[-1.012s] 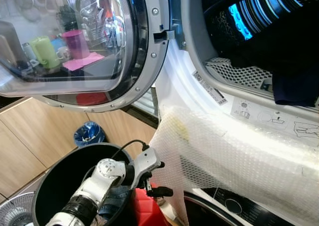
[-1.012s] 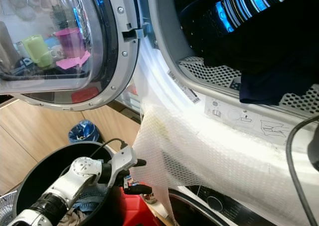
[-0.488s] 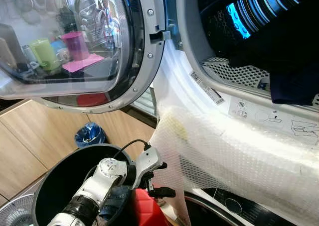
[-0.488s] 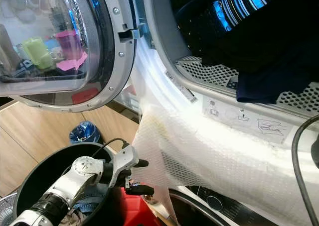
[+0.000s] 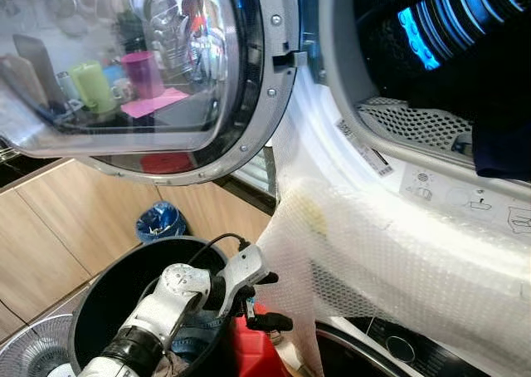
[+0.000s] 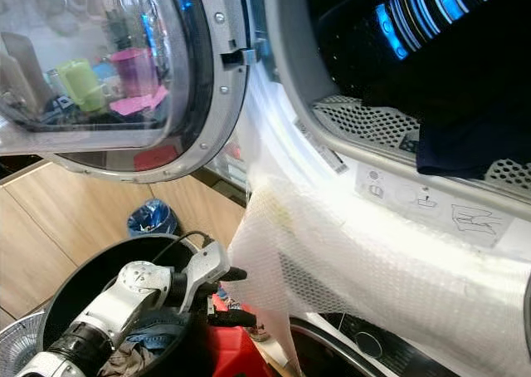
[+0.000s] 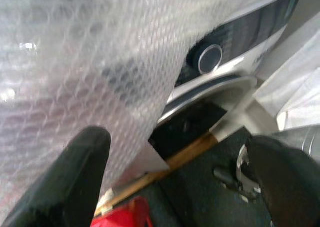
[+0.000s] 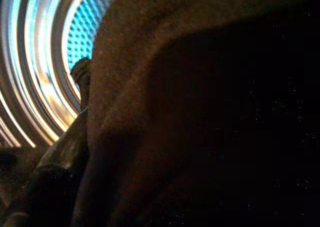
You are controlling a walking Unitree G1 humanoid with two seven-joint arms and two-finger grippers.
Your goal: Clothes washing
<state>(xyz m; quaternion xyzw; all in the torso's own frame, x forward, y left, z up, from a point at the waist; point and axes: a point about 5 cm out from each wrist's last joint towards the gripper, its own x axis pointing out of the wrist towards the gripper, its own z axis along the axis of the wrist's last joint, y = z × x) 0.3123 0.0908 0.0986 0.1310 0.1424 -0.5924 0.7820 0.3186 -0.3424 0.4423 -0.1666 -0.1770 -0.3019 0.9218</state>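
Unmoved, left gripper (image 5: 264, 301) hovers beside bubble wrap (image 5: 398, 269).

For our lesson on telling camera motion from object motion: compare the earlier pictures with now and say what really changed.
The whole scene slid right, so the head camera turned; the things did not move. The left gripper hangs as before over the red container beside the bubble wrap, jaws open, nothing taken or released. The dark garment lies unchanged in the drum.
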